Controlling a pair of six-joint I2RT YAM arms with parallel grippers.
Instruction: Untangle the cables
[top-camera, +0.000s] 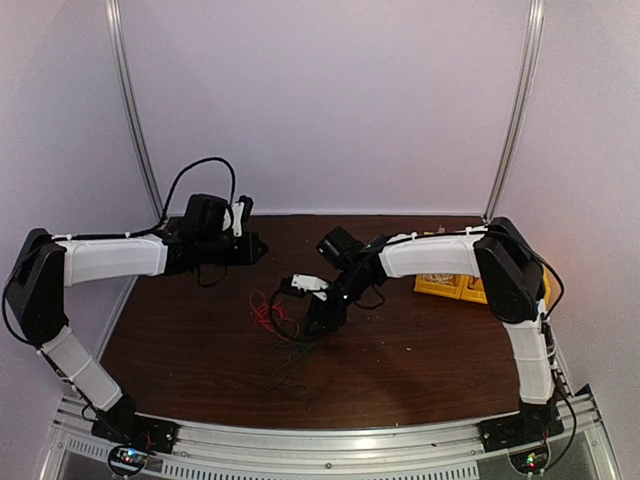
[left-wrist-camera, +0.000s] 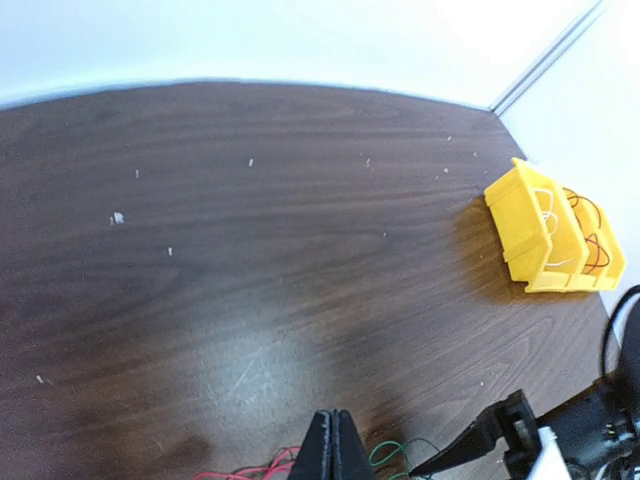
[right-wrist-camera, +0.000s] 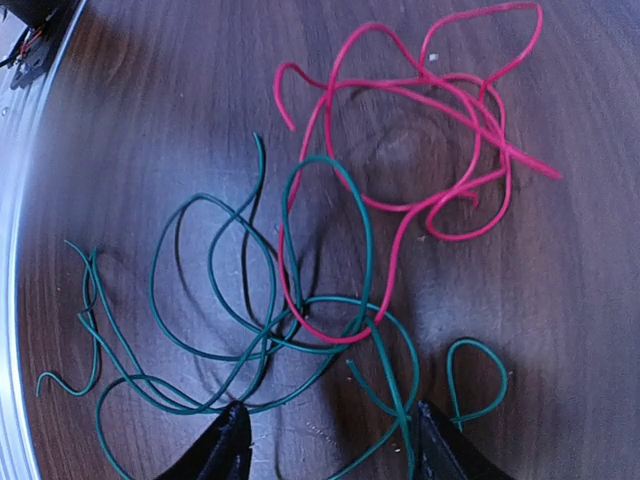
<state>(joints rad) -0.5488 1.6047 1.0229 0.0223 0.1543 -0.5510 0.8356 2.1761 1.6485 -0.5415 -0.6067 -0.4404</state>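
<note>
**Tangle under the open right fingers**

Dark wood-grain desk (top-camera: 200, 340) inside pale walls (top-camera: 330, 100) carries the cables (top-camera: 280, 330), a loose tangle near its middle. From the right wrist, the green cable (right-wrist-camera: 320, 158) sprawls in wide loops and crosses the red cable (right-wrist-camera: 400, 208), whose knot lies farther out. The right fingers (right-wrist-camera: 225, 450) stand apart just above them, holding nothing, with green strands running between the tips. The left fingers (left-wrist-camera: 322, 455) are pressed together with nothing between them, raised off the desk beside the tangle. A yellow bin (left-wrist-camera: 520, 225) with thin wires in it sits at the right edge, well apart
</note>
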